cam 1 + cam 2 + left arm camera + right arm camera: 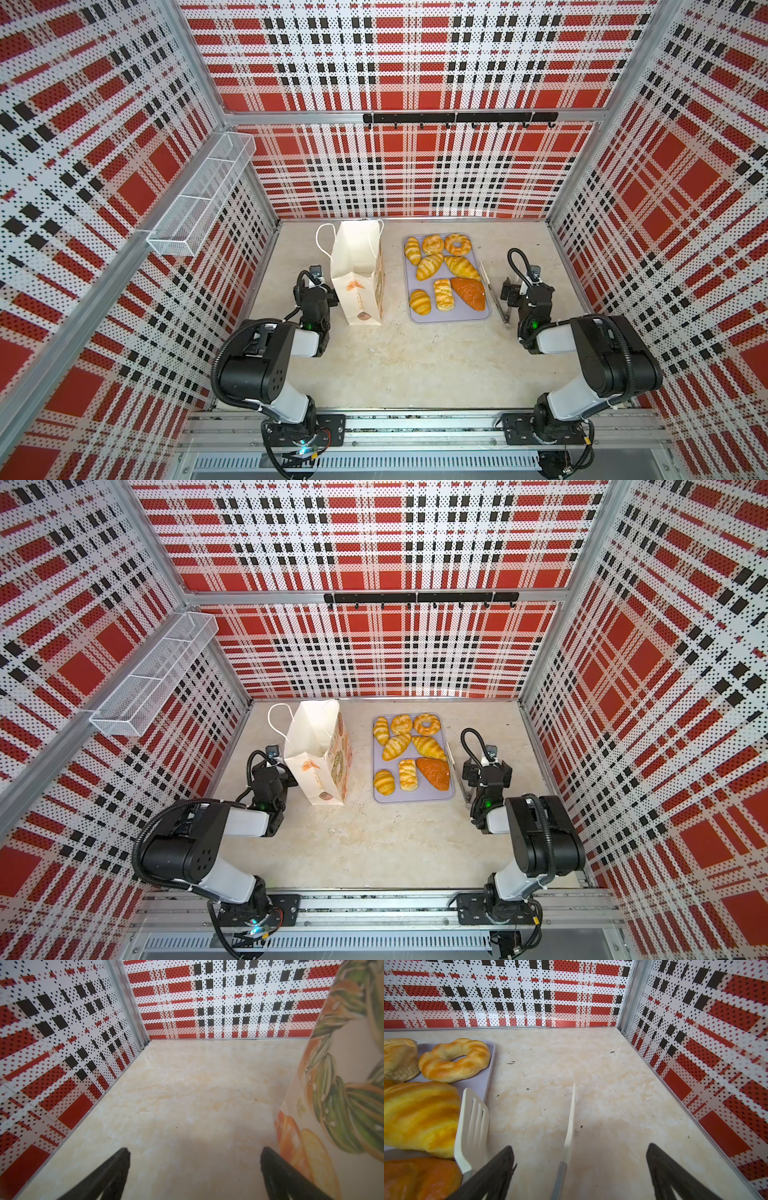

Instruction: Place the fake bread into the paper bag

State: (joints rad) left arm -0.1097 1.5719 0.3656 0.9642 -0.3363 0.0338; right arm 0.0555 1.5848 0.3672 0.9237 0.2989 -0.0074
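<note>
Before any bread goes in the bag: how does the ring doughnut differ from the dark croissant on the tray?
Colour: the ring doughnut is pale golden; the dark croissant is orange-brown.
Shape: the doughnut is a ring with an open hole; the croissant is a solid pointed wedge.
Place: the doughnut lies at the far right corner of the lilac tray; the croissant lies in its near row.
Both are glossy, lie flat on the tray, and neither is gripped.

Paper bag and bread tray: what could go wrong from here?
1. The paper bag stands tall and unsupported, with the open left end effector close beside it; a nudge could tip it.
2. The tongs lie with one tip over the tray rim, beside the fake bread. The open right end effector seems to straddle only one arm, so a grab may skid the tongs and shove the bread.
</note>
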